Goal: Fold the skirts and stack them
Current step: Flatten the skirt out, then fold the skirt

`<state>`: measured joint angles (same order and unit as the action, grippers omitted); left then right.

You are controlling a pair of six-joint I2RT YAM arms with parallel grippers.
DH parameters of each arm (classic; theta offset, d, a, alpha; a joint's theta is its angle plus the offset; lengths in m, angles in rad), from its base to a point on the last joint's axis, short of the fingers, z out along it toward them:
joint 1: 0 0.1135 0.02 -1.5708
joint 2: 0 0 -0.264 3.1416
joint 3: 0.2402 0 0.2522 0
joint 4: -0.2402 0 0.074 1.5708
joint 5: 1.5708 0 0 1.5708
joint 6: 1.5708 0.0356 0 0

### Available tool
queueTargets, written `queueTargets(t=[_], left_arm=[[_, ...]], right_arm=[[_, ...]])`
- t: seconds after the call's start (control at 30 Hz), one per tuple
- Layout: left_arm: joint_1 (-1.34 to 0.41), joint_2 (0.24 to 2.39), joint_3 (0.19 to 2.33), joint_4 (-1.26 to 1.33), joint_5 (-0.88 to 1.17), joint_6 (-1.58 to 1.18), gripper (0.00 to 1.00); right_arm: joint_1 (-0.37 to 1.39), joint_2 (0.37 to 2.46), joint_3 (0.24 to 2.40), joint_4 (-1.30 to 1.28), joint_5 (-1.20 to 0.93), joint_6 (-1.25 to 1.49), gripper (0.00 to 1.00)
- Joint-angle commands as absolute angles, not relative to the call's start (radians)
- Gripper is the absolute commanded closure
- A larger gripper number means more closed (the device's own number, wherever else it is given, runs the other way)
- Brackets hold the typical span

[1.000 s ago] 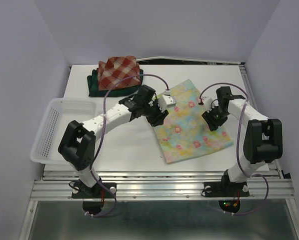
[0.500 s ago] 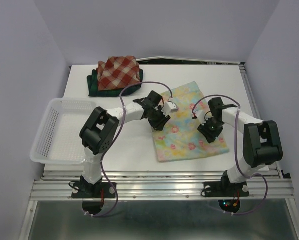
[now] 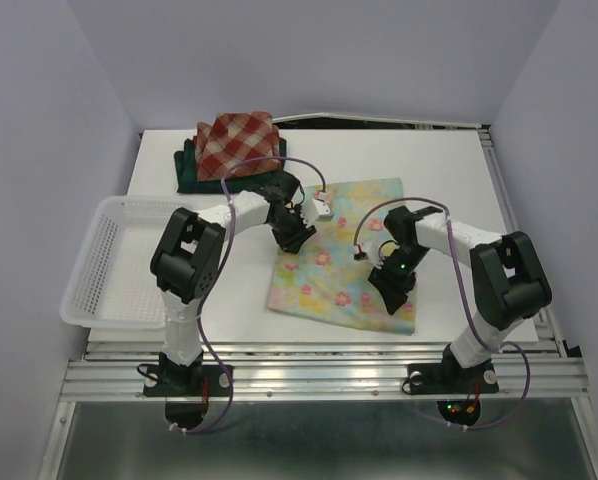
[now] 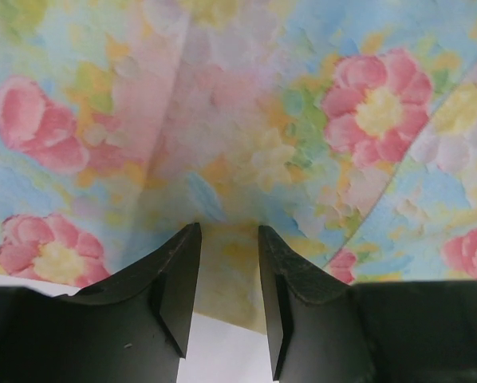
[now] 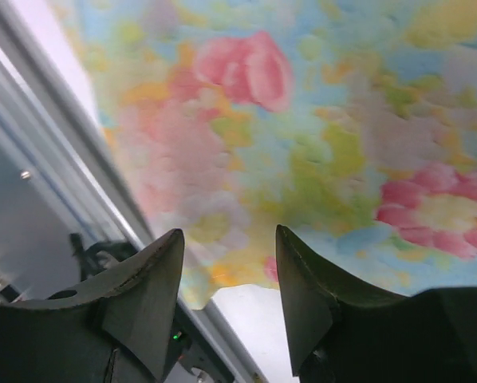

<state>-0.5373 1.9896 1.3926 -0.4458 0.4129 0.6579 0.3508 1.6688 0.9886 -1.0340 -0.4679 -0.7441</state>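
Lying flat on the white worktop (image 3: pixel 429 160) is the floral skirt (image 3: pixel 344 265), spread out just to the 5 o'clock side of centre, its near edge close to the worktop's front rail. The left gripper (image 3: pixel 287 243) is down at the skirt's 10 o'clock edge. From the left wrist its jaws stand parted, tips on the hem, with a strip of yellow cloth and bare worktop showing in the gap and nothing pinched. Over at the skirt's 5 o'clock corner the right gripper (image 3: pixel 391 292) is low on the cloth. Its jaws are parted too, wider than the left pair, and released, with the hem and white worktop visible between them. Up at 11 o'clock the red skirt (image 3: pixel 239 140) sits folded on top of the green skirt (image 3: pixel 194 175), well apart from the floral one. The basket (image 3: pixel 79 300) rests at 9 o'clock on the worktop's edge.
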Motion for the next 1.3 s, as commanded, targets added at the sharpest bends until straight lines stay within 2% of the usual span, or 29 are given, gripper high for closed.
queueTargets(t=[0.0, 0.13, 0.3, 0.37, 0.5, 0.73, 1.0, 1.17, 1.27], left_arm=[[-0.549, 1.893, 1.379, -0.61, 0.506, 0.798, 0.53], [-0.514, 1.855, 1.489, -0.664, 0.59, 0.828, 0.5], [-0.446, 1.976, 1.857, -0.856, 0.709, 0.873, 0.46], [-0.433, 2.028, 1.928, -0.844, 0.707, 0.835, 0.46], [-0.405, 2.078, 2.005, -0.66, 0.632, 0.701, 0.45], [-0.368, 2.16, 2.052, -0.514, 0.617, 0.558, 0.45], [-0.331, 2.224, 2.083, -0.5, 0.615, 0.523, 0.44], [-0.321, 2.272, 2.121, -0.515, 0.594, 0.522, 0.44], [-0.321, 2.31, 2.149, -0.522, 0.566, 0.528, 0.44]], right_arm=[[0.359, 1.684, 1.151, -1.204, -0.603, -0.793, 0.44], [0.301, 1.677, 1.369, -1.171, -0.604, -0.744, 0.44], [0.146, 1.83, 1.691, -1.065, -0.557, -0.678, 0.38], [0.112, 1.893, 1.793, -0.976, -0.516, -0.631, 0.38], [0.066, 2.057, 1.997, -0.752, -0.382, -0.554, 0.38], [0.057, 2.242, 2.098, -0.594, -0.356, -0.652, 0.38], [0.057, 2.359, 2.054, -0.532, -0.363, -0.787, 0.37], [0.057, 2.388, 2.019, -0.587, -0.39, -0.879, 0.4], [0.057, 2.401, 2.003, -0.617, -0.394, -0.908, 0.47]])
